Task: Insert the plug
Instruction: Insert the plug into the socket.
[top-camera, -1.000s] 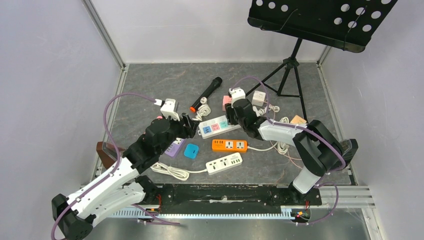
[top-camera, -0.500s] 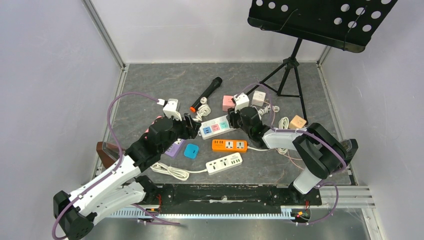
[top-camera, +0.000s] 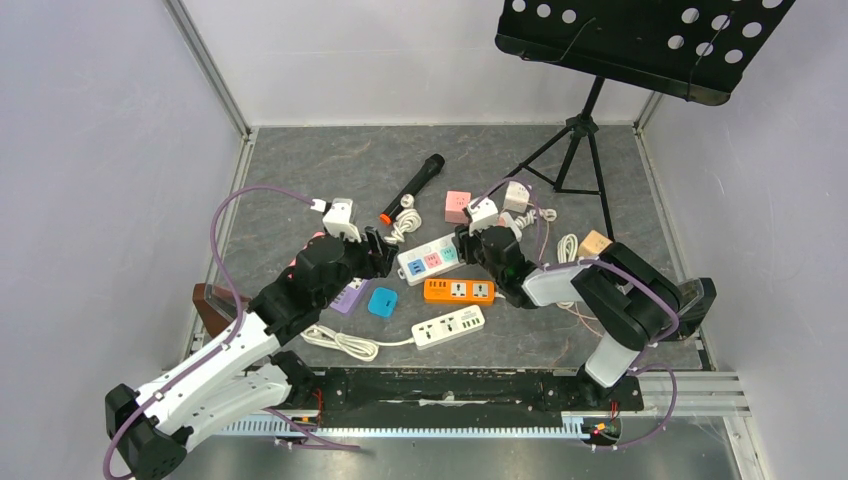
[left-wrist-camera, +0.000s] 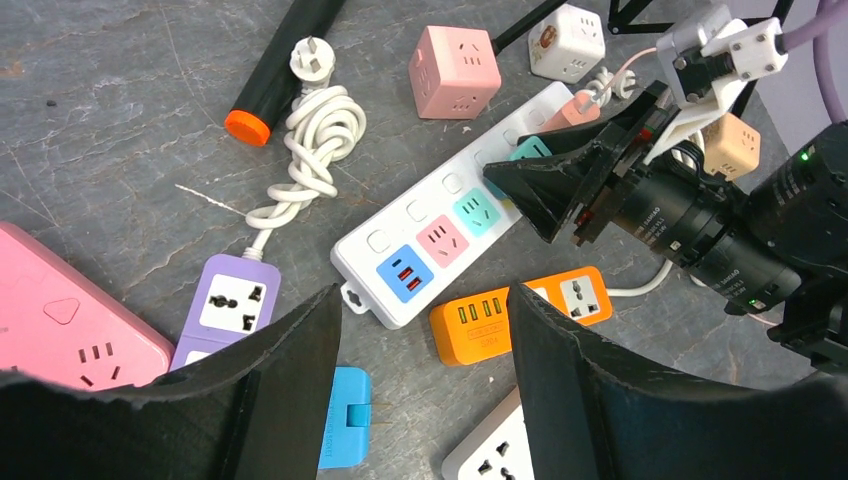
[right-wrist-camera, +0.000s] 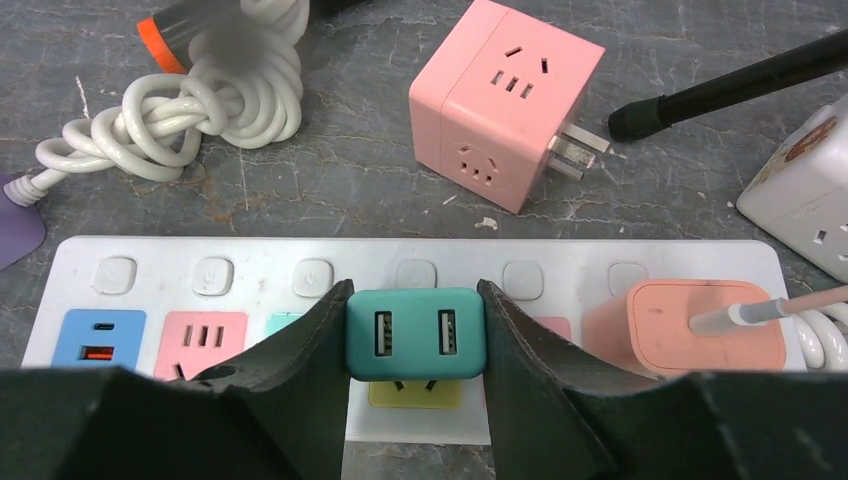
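As my right claw (right-wrist-camera: 413, 300), gripping the teal plug (right-wrist-camera: 415, 338), has swung over the white strip (right-wrist-camera: 160, 272), seating it seems next.

On the grey, stone-like desk (top-camera: 300, 160) a long white strip (top-camera: 430, 255) with coloured sockets lies in the middle. Nearer lie an orange strip (top-camera: 458, 291), a smaller white strip (top-camera: 449, 326), a purple strip (top-camera: 350, 296) and a small blue box (top-camera: 382, 302). Farther back lie a pink cube (top-camera: 457, 206) and a black stick (top-camera: 412, 187).

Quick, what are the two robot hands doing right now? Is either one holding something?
Left gripper: open, holding nothing.
Right gripper: closed on the teal plug.
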